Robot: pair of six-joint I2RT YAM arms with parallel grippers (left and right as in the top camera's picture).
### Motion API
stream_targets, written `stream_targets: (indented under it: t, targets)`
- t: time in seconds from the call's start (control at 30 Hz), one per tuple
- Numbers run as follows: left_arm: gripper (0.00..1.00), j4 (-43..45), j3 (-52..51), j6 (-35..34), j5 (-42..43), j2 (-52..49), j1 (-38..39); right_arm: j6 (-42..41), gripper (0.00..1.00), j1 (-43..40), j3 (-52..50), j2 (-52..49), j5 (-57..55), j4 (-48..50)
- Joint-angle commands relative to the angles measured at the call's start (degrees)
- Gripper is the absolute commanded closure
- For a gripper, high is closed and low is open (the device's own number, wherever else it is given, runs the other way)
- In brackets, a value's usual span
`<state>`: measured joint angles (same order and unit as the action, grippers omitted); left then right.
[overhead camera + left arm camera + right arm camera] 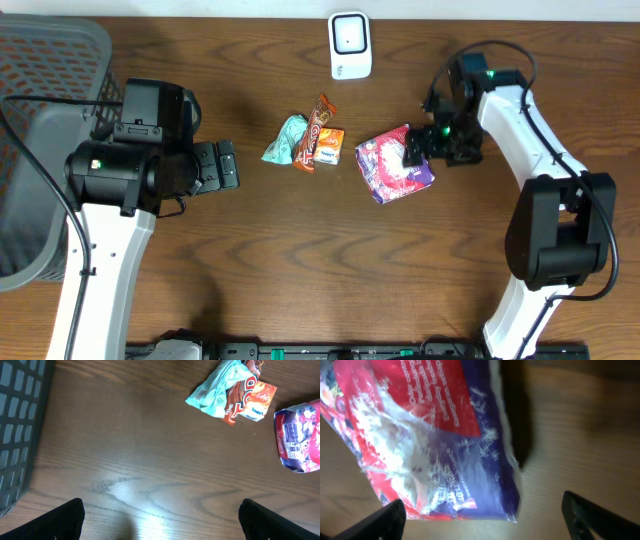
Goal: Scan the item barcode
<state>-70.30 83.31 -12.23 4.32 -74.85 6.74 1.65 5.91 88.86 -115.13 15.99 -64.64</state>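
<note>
We see the red and purple bag [393, 165] lying flat on the tabletop [300, 260], right of centre and well apart from the white scanner [350, 45] at the far edge. Our right jaws stand wide apart over the bag's right end, clamped on nothing. In the wrist view one finger [380, 525] sits at the bag's lower corner, the other [590, 520] over bare wood beyond its purple edge. We cannot tell whether the first finger touches the wrapper. Left of the bag, apart from it, three small snacks huddle together: a teal packet [285, 140], a brown bar [318, 130] and an orange packet [331, 148]. Our left jaws are wide apart too, fingers [65, 520] over bare tabletop, near a grey basket [40, 60] at the left edge
</note>
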Motion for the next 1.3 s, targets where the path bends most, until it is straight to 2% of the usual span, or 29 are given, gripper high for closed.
stream_targets:
  t: [0.0,0.13,0.17,0.2,0.23,0.3,0.37,0.63,0.8,1.03,1.17,1.27]
  targets:
    - [0.02,-0.15,0.28,-0.33,-0.5,-0.17,-0.31,5.22,0.13,-1.44,-5.86,-0.31,8.81,4.87]
    - [0.02,-0.15,0.28,-0.33,-0.5,-0.17,-0.31,4.28,0.28,-1.62,-11.19,-0.31,8.83,11.21]
    - [0.02,-0.15,0.28,-0.33,-0.5,-0.17,-0.31,3.65,0.35,-1.51,-12.39,-0.31,8.83,12.61]
    - [0.02,-0.15,0.28,-0.31,-0.5,-0.17,-0.31,3.06,0.45,-1.36,-13.29,-0.31,8.81,13.53]
    - [0.02,-0.15,0.28,-0.33,-0.5,-0.17,-0.31,2.73,0.62,-1.25,-13.81,-0.31,9.03,14.08]
    - [0.02,-0.15,0.28,-0.33,-0.5,-0.17,-0.31,1.09,0.84,-1.07,-14.1,-0.31,9.05,14.36]
    - [0.02,-0.15,0.28,-0.33,-0.5,-0.17,-0.31,-1.27,0.97,-0.94,-13.86,-0.26,9.05,14.67]
    - [0.02,-0.15,0.28,-0.33,-0.5,-0.17,-0.31,-9.9,0.99,-0.9,-5.84,0.37,13.6,13.46]
    - [0.02,-0.15,0.28,-0.33,-0.5,-0.17,-0.31,-17.33,0.99,-0.74,1.18,0.39,14.6,16.35]
    - [0.02,-0.15,0.28,-0.33,-0.5,-0.17,-0.31,-33.7,0.99,1.75,2.69,0.24,14.36,34.58]
    - [0.02,-0.15,0.28,-0.33,-0.5,-0.17,-0.31,-36.37,0.99,5.95,2.69,-0.42,13.64,49.68]
    - [0.02,-0.15,0.28,-0.33,-0.5,-0.17,-0.31,-40.24,0.99,9.42,2.69,-1.44,5.4,56.85]
